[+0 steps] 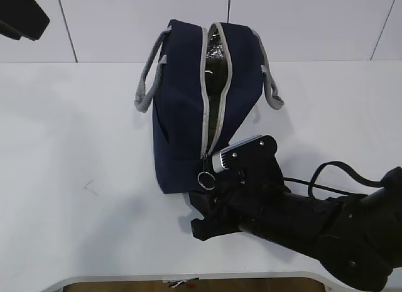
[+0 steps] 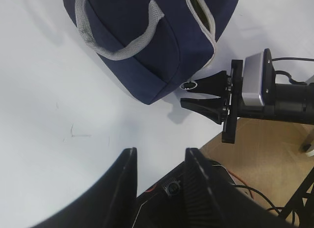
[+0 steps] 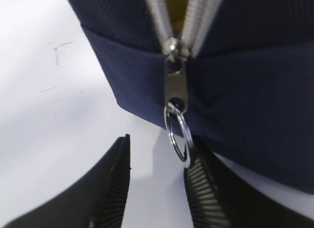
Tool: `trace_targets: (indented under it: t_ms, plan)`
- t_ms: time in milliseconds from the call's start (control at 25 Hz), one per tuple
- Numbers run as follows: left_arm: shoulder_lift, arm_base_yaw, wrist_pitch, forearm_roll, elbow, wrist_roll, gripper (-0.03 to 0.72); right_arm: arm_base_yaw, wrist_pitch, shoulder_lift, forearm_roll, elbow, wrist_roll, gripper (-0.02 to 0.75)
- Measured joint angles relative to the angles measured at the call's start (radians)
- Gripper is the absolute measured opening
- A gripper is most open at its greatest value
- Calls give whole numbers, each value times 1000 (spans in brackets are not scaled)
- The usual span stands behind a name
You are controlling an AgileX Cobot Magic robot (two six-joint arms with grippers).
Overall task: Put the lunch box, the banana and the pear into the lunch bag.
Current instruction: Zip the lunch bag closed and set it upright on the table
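Note:
The navy lunch bag (image 1: 182,97) lies on the white table, zipper facing up and partly open, with silver lining and something yellow-green showing inside. It also shows in the left wrist view (image 2: 142,46) and the right wrist view (image 3: 255,66). The lunch box, banana and pear are not separately visible. My right gripper (image 1: 196,213) is open at the bag's near end. Its fingers flank the zipper's metal pull ring (image 3: 177,135), which touches the right finger (image 3: 206,189). My right gripper (image 3: 158,144) holds nothing. My left gripper (image 2: 161,152) is open and empty, high above the table.
The left arm (image 1: 22,16) is at the upper left corner of the exterior view. Grey webbing handles (image 1: 146,85) hang off both sides of the bag. The table's front edge (image 1: 188,276) runs along the bottom of the exterior view.

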Motion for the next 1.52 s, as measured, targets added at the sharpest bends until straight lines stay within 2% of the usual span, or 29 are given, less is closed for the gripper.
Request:
trace_targets:
  t_ms: [880,1200,1520]
  plan:
    - [0,0,0,-20,0,0,245,0,-49,-4,2,21,0,309]
    - [0,0,0,-20,0,0,244,0,-117,-4,15,21,0,309]
    - [0,0,0,-20,0,0,244,0,-118,-4,16,21,0,237]
